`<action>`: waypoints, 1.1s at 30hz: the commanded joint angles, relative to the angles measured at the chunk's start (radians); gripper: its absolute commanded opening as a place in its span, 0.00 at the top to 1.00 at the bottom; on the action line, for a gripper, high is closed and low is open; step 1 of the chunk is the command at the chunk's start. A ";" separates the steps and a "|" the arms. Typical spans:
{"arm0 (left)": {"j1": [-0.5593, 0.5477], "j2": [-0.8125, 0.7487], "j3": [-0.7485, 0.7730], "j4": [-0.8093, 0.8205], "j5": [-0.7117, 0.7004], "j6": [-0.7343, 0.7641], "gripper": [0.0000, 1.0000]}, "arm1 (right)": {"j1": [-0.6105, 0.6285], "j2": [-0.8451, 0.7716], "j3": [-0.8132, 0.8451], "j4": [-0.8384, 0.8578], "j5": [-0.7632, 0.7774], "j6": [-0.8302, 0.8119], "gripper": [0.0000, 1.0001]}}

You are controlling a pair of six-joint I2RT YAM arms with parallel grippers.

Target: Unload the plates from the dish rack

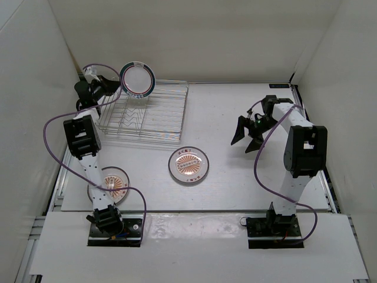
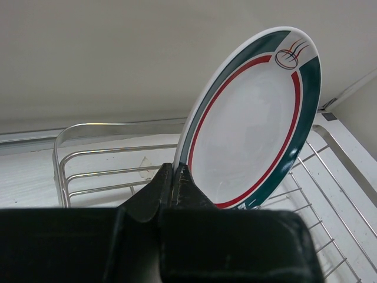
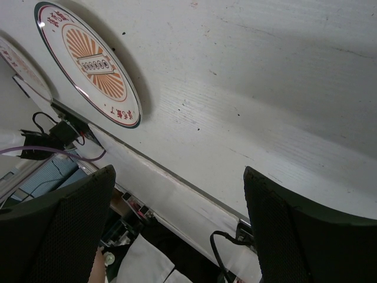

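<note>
The rack (image 1: 144, 115) is thin bright wire: parallel bars, zigzag prongs and a rounded rim rail, set on a matte white table (image 1: 235, 112). At the rack's far left corner the banded plate (image 2: 253, 124) stands on edge, glossy white, round, with a dark green band and a red ring inside it. The left gripper (image 2: 175, 177) is pinched tight on that plate's lower left rim, its black fingers meeting across the thin edge. Whether the plate's bottom rests on the bars is hidden behind the gripper. One sunburst plate (image 1: 189, 165) lies flat just in front of the rack, its orange centre up. A second sunburst plate (image 1: 118, 183) lies flat to the rack's front left, partly under the left arm. White walls (image 1: 35, 88) stand close behind and left of the rack. The table right of the rack is bare and wide. There, well apart from the rack, the right gripper (image 1: 247, 138) hangs with its jaws spread wide, holding nothing.
</note>
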 commanded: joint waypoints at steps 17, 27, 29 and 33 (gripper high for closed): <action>0.042 -0.153 0.048 0.140 -0.120 -0.126 1.00 | 0.008 -0.008 0.149 -0.009 0.017 0.051 0.10; 0.000 -0.279 -0.048 0.188 -0.200 -0.177 1.00 | 0.041 -0.009 0.312 0.011 0.009 0.109 0.10; -0.011 -0.306 -0.100 0.228 -0.217 -0.221 1.00 | 0.048 -0.011 0.327 0.015 0.000 0.144 0.10; -0.035 -0.456 -0.206 0.234 -0.220 -0.287 1.00 | 0.062 -0.049 0.298 0.109 -0.043 0.189 0.10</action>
